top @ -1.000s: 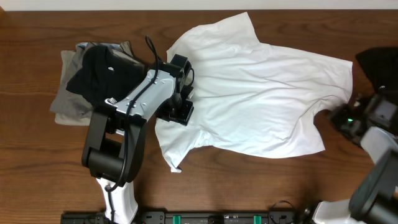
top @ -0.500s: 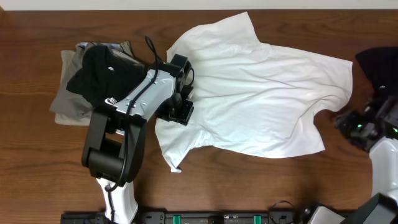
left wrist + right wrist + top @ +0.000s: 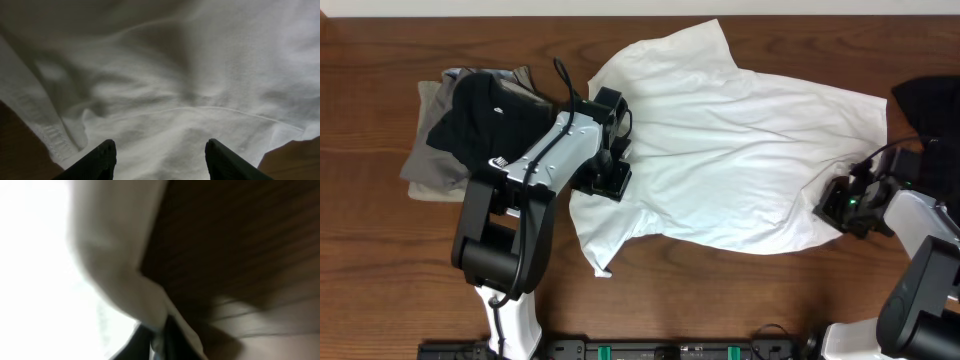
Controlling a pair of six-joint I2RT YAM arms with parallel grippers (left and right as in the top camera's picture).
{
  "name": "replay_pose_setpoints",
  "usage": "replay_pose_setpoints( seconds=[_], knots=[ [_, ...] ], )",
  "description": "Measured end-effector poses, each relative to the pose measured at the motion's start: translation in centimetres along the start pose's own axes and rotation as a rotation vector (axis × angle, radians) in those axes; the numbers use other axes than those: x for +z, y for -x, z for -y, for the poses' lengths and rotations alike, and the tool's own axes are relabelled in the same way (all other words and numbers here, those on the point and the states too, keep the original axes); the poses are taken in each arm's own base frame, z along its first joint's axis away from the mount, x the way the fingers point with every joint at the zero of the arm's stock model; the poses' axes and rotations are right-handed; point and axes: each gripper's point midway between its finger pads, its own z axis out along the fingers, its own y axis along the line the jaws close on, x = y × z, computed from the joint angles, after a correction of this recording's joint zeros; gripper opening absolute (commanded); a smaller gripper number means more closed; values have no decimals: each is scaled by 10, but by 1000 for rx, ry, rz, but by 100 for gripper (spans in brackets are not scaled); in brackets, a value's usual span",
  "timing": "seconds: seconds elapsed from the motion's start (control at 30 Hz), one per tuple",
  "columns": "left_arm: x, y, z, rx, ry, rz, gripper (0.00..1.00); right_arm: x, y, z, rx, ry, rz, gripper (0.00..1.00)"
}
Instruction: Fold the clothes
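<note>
Right gripper (image 3: 840, 203), overhead: closed on large white fabric T-shirt (image 3: 720, 150) hem at 4 o'clock, likely to fold; shirt spread on brown wooden table (image 3: 380, 280). Left wrist: left gripper (image 3: 160, 152) open over shirt. Right wrist: hem pinched.

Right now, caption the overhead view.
White fabric T-shirt on brown wooden table, left arm and right arm at its edges.

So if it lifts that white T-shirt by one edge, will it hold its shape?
Probably not: the white T-shirt lies creased and rumpled, so it would likely droop and bunch. It looks thin, so probably light. Pushed across the wooden table, it would likely wrinkle rather than slide flat.
</note>
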Motion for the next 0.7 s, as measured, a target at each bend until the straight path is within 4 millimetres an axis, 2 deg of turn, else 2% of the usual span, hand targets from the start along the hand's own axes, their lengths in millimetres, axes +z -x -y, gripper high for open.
replay_pose_setpoints(
  seconds=[0.07, 0.13, 0.2, 0.43, 0.53, 0.63, 0.7],
  knots=[
    [0, 0, 0, 0, 0, 0, 59, 0, -10, -10, -13, 31, -36, 3],
    [0, 0, 0, 0, 0, 0, 59, -2, -21, -19, -25, 40, -73, 11],
    [0, 0, 0, 0, 0, 0, 59, -8, -29, -27, -49, 30, -80, 13],
    [0, 0, 0, 0, 0, 0, 59, -26, -37, -64, -154, 41, -16, 16],
    [0, 0, 0, 0, 0, 0, 59, -26, -33, -80, -188, 72, 16, 19],
    [0, 0, 0, 0, 0, 0, 60, -26, -21, -104, -235, 149, 78, 17],
    [0, 0, 0, 0, 0, 0, 59, -27, -18, -112, -253, 171, 98, 16]
  ],
)
